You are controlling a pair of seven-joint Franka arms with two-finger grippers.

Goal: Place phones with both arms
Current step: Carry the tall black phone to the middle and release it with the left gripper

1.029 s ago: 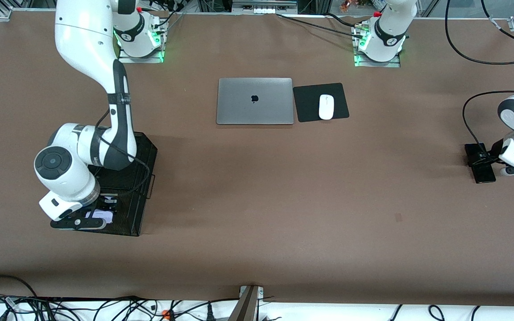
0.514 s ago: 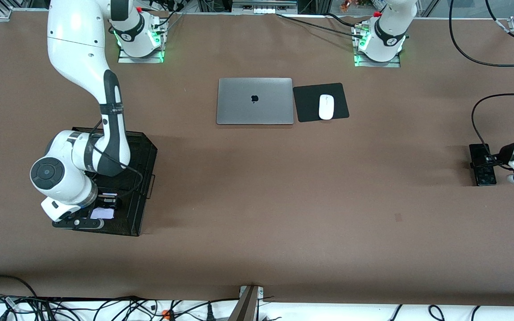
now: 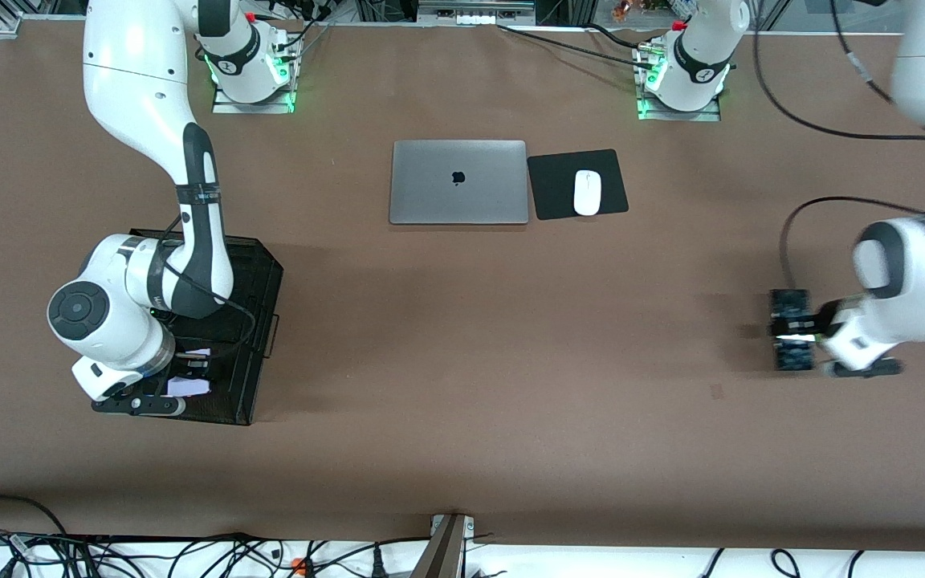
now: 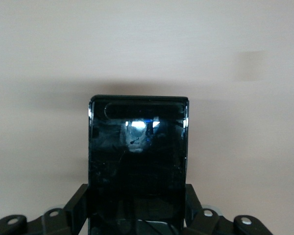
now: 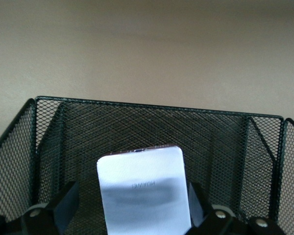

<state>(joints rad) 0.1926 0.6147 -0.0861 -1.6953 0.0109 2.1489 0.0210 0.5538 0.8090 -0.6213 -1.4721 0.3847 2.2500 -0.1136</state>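
Front view: the long black phone (image 3: 791,330) hangs over bare brown table (image 3: 511,361) toward the left arm's end, its long axis running toward and away from the camera, face up. The left arm (image 3: 912,265) comes down from the top corner, its elbow bent low, and the left gripper (image 3: 801,331) clamps the phone across its narrow width at mid-length. Toward the right arm's end, the right arm (image 3: 149,160) folds down over a black mesh tray (image 3: 258,321), wrist low. The right gripper (image 3: 189,376) sits inside the tray with a pale lavender-white phone (image 3: 189,386) between its fingers, at the tray's end nearer the camera. A closed silver laptop (image 3: 458,182) and a white mouse (image 3: 587,193) on a black mouse pad (image 3: 547,189) lie farther from the camera, near the bases.

Left wrist view: the black phone's glossy face points toward the wrist, both fingers (image 4: 78,208) pressed against its long edges, table below.

Right wrist view: the pale phone lies lengthwise between wide-open fingers (image 5: 56,208), with the tray's mesh walls around it.
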